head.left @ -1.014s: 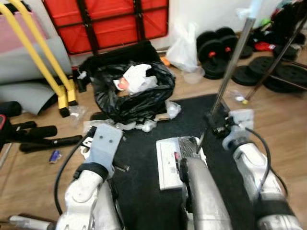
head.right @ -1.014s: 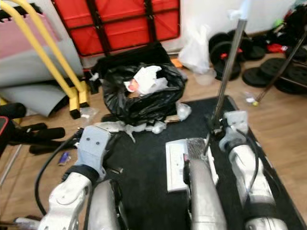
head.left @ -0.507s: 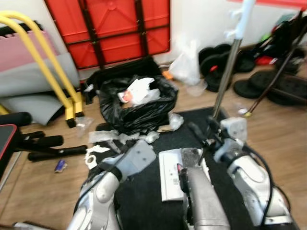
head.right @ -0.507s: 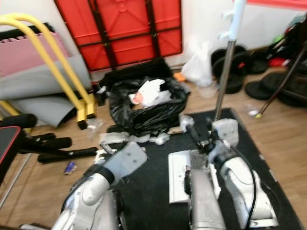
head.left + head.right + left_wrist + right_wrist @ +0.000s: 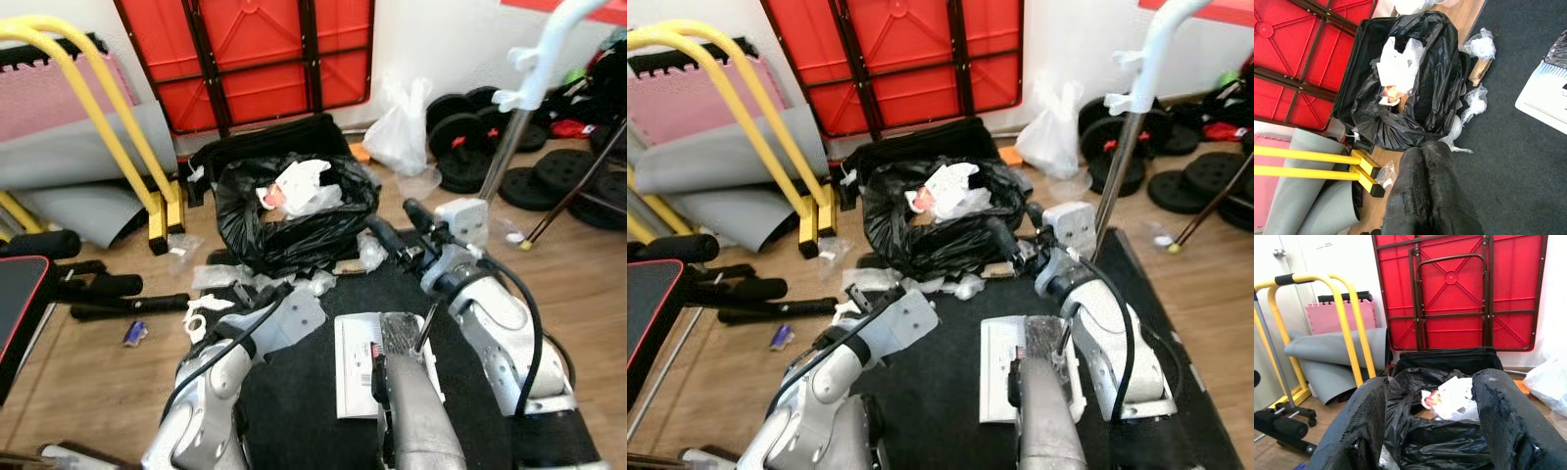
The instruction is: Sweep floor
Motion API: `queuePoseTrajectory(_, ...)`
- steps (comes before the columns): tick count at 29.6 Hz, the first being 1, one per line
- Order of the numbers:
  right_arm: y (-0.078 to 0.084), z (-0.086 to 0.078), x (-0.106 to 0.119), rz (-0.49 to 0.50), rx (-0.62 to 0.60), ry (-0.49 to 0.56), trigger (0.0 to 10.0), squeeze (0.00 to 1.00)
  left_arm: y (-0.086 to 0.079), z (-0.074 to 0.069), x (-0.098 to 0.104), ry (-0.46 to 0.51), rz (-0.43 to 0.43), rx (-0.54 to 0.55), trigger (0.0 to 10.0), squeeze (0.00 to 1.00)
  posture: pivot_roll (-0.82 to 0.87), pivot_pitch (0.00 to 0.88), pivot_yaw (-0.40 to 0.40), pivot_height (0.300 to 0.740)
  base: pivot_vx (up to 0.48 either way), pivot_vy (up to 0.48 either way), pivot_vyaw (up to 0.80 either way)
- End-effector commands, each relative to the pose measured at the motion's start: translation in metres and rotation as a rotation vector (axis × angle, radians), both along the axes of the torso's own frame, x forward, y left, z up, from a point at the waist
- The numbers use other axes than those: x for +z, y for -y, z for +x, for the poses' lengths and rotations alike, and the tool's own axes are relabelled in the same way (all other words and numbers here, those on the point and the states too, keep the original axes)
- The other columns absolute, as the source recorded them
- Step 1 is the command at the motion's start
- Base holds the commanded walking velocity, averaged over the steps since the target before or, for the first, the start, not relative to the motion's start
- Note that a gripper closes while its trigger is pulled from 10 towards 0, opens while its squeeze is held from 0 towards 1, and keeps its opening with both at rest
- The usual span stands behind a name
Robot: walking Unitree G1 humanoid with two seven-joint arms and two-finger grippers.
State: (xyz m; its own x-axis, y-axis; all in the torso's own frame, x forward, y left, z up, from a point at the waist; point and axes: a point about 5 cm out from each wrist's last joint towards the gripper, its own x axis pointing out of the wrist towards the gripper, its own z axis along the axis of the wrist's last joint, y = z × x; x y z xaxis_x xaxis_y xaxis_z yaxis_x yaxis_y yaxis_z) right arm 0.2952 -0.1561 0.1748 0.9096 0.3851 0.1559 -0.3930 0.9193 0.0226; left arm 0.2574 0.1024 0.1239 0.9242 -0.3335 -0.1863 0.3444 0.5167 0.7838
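Right claw point(image 5: 1014, 233) spread wide, holding nothing, up near black trash bag point(image 5: 940, 230). Broom pole point(image 5: 1127, 147) stands just beside right arm, not in claw. Left claw point(image 5: 1425, 188) pinched shut, holding nothing, low over dark mat point(image 5: 304, 401). White scraps point(image 5: 230, 279) lie on floor point(image 5: 78, 372) by bag, near left claw.

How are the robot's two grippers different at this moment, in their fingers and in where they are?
The left gripper has its fingers pressed shut; the right gripper has its fingers spread wide open. The left gripper hangs low by the clear wrappers at the mat's edge; the right gripper is raised nearer the black trash bag. Both point toward that bag.
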Motion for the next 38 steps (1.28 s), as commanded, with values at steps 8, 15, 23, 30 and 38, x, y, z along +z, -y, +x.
queuePoseTrajectory(8, -0.015, 0.005, -0.003, 0.009, 0.060, -0.024, 10.0, 0.00, -0.001, 0.006, -0.006, 0.010, 0.007, 0.023, 10.0, 0.00, -0.14, 0.000, -0.016, 0.558, 0.000, 0.000, 0.00)
queuePoseTrajectory(15, -0.022, 0.009, -0.004, 0.012, 0.085, -0.021, 10.0, 0.00, -0.001, 0.010, -0.013, 0.003, 0.007, 0.021, 10.0, 0.00, -0.14, 0.000, 0.001, 0.583, 0.000, 0.000, 0.00)
queuePoseTrajectory(23, -0.022, 0.009, -0.005, 0.017, 0.084, -0.024, 10.0, 0.00, -0.001, 0.011, -0.014, 0.002, 0.007, 0.018, 10.0, 0.00, -0.14, 0.000, 0.001, 0.603, 0.000, 0.000, 0.00)
queuePoseTrajectory(30, -0.022, 0.013, -0.005, 0.024, 0.082, -0.020, 10.0, 0.00, -0.001, 0.013, -0.016, 0.001, 0.007, 0.019, 10.0, 0.00, -0.14, 0.000, 0.004, 0.618, 0.000, 0.000, 0.00)
queuePoseTrajectory(38, -0.020, 0.014, -0.006, 0.023, 0.082, -0.022, 10.0, 0.00, 0.000, 0.014, -0.017, 0.003, 0.005, 0.015, 10.0, 0.00, -0.14, 0.000, -0.007, 0.638, 0.000, 0.000, 0.00)
